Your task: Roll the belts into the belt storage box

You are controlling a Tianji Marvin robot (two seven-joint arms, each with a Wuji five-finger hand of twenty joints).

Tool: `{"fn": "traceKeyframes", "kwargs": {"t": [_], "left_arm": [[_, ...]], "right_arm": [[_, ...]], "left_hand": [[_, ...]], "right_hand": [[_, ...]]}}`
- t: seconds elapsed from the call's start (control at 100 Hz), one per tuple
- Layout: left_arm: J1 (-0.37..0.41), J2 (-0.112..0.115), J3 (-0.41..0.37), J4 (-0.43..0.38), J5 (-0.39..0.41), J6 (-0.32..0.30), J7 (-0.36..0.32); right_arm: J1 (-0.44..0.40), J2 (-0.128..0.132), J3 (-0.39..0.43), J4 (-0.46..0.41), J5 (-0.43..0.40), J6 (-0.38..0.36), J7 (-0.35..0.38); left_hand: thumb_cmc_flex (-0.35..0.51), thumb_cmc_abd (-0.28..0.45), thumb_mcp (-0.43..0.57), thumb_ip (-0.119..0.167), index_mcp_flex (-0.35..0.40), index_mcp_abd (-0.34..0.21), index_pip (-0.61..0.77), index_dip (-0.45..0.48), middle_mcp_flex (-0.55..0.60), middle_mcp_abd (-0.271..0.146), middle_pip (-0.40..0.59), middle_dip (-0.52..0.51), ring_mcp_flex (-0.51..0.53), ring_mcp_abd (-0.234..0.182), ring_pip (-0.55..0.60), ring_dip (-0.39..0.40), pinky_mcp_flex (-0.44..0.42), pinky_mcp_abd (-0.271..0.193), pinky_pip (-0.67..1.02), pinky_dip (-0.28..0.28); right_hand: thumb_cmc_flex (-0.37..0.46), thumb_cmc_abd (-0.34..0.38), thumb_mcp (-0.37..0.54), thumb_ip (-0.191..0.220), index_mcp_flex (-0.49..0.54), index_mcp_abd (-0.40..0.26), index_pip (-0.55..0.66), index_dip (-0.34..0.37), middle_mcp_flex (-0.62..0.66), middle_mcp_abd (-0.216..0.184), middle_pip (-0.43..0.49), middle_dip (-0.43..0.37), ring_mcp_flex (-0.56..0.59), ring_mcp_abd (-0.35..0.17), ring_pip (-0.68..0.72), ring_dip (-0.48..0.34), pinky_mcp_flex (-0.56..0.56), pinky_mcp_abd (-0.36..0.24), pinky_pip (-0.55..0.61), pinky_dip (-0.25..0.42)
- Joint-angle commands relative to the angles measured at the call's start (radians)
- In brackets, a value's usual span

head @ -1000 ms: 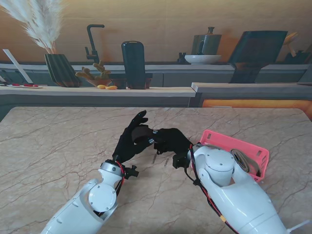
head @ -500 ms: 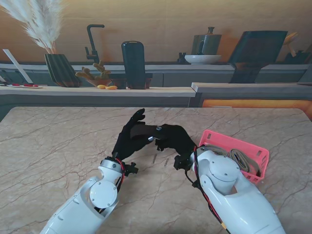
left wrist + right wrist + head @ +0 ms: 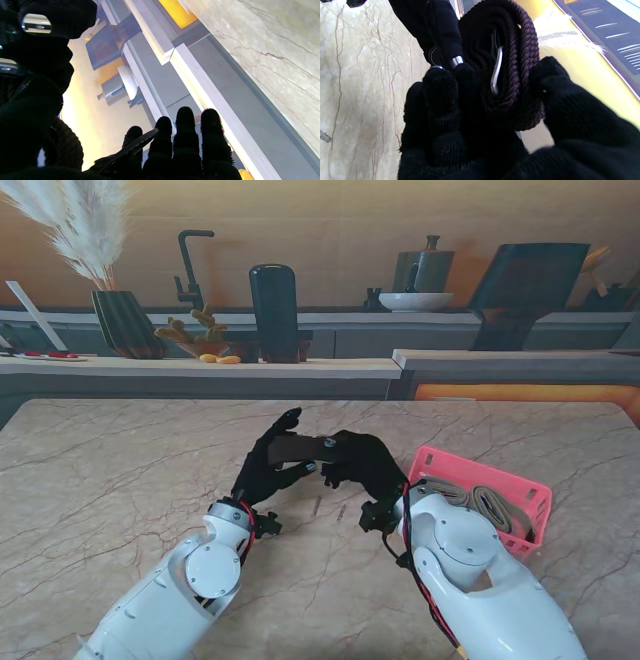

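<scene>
Nearest to the stand camera, the two white arms are seen rising from the bottom corners over the marble desk (image 3: 120, 470). The right hand (image 3: 362, 463) is closed around a dark braided belt (image 3: 506, 62), which is rolled into a coil and is pinched between the thumb and the fingers (image 3: 441, 90); a metal buckle pin is seen in the middle of the coil. The left hand (image 3: 268, 467) is held just beside it, above the desk, with its fingers (image 3: 185, 140) stretched straight and close together, and the flat end of the belt is laid across them. To the right of the hands, a pink box (image 3: 530, 498) is placed on the desk, and a grey rolled belt (image 3: 492, 508) is already kept inside it. Farther away, a long shelf (image 3: 200, 365) with a vase and a dark bottle is seen.
</scene>
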Motion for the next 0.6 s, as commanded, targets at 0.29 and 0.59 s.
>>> {"fn": "traceKeyframes", "kwargs": {"t": [0.29, 0.59], "left_arm": [[0.029, 0.008, -0.003, -0.041, 0.033, -0.068, -0.015], [0.029, 0.012, 0.015, -0.049, 0.038, -0.08, -0.032]], "right_arm": [[0.018, -0.021, -0.016, 0.006, 0.022, 0.044, -0.039], [0.071, -0.035, -0.052, 0.073, 0.106, 0.121, 0.002]], "left_hand": [[-0.049, -0.03, 0.071, -0.012, -0.024, -0.045, -0.037, -0.029, -0.059, -0.014, -0.035, -0.026, -0.054, -0.015, -0.026, -0.018, -0.026, -0.015, -0.031, -0.003], [-0.088, -0.063, 0.149, -0.035, -0.03, -0.058, -0.121, -0.034, -0.087, -0.013, -0.039, -0.028, -0.076, -0.016, -0.033, -0.021, -0.036, -0.034, -0.051, -0.011]], "right_hand": [[0.143, 0.101, 0.103, 0.036, 0.092, -0.285, 0.145, 0.012, -0.001, -0.014, 0.027, 0.009, -0.002, -0.061, 0.012, 0.01, 0.022, -0.052, -0.009, 0.024], [0.143, 0.105, 0.099, 0.036, 0.09, -0.278, 0.145, 0.008, -0.005, -0.007, 0.03, 0.01, -0.005, -0.058, 0.015, 0.013, 0.02, -0.049, -0.013, 0.026]]}}
